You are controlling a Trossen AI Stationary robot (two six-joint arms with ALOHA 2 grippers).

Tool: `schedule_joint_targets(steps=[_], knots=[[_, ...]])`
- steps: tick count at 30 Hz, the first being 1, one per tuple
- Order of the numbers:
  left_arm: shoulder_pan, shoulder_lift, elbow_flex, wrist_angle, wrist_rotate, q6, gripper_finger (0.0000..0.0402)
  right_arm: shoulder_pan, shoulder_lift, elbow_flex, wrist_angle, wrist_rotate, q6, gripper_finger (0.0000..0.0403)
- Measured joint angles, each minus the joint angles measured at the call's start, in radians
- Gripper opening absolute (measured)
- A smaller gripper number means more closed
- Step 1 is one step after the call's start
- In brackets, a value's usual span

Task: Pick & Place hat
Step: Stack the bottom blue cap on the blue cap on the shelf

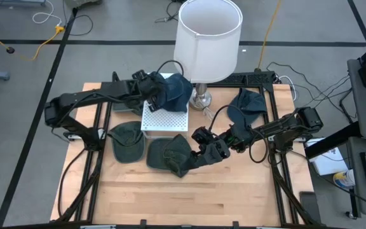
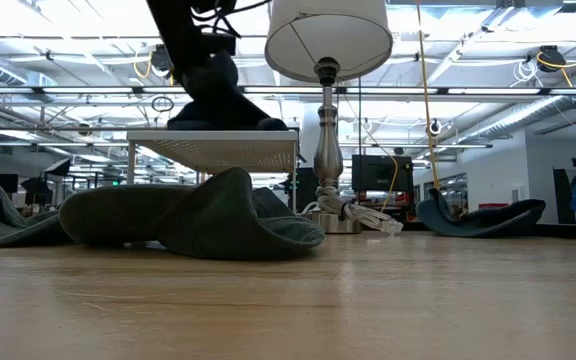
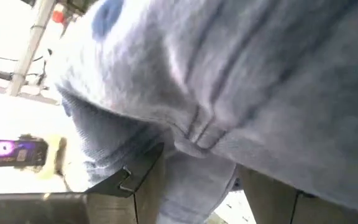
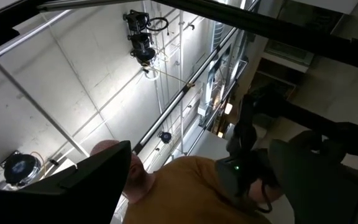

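Note:
A blue hat (image 1: 175,92) lies on top of a white perforated stand (image 1: 165,117) at the table's far middle. My left gripper (image 1: 150,86) reaches it from the table's left, slanting down. In the left wrist view its parted fingers (image 3: 140,182) have blue cloth (image 3: 197,124) between them. A dark green hat (image 1: 169,156) rests on the table in front of the stand. My right gripper (image 1: 203,145) hangs just to the right of it, open and empty. Its fingers (image 4: 98,180) point up at the ceiling. My left gripper has a fold of the blue hat's cloth (image 3: 194,171) between its parted fingers, coming at it from the table's left and slanting down. I cannot tell whether the fingers touch the cloth. The hat rests on the stand's top.
A second green hat (image 1: 127,141) lies left of the first, and a dark blue one (image 1: 246,105) lies at the far right. A table lamp with a white shade (image 1: 207,38) stands to the right of the stand, its cord (image 2: 363,215) lying by its base. Bare wood lies toward the near edge.

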Motion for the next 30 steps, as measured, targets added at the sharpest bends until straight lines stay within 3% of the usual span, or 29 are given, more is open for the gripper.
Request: schedule_joint_targets(steps=[7,15,21,30], knots=[[0.001,-0.023,0.0,0.011,0.067,0.053,0.0203,0.0,0.0,0.0,0.0,0.0,0.0,0.0375],[0.004,-0.023,0.0,-0.019,0.083,0.088,0.0243,-0.001,0.0,0.0,0.0,-0.018,0.0,0.0375],[0.014,-0.031,0.0,-0.085,0.12,0.072,0.0249,-0.001,0.0,0.0,0.0,-0.026,-0.003,0.0375],[0.001,-0.027,0.0,-0.175,0.254,0.155,0.0248,-0.002,0.0,0.0,-0.008,-0.068,-0.008,0.0375]])
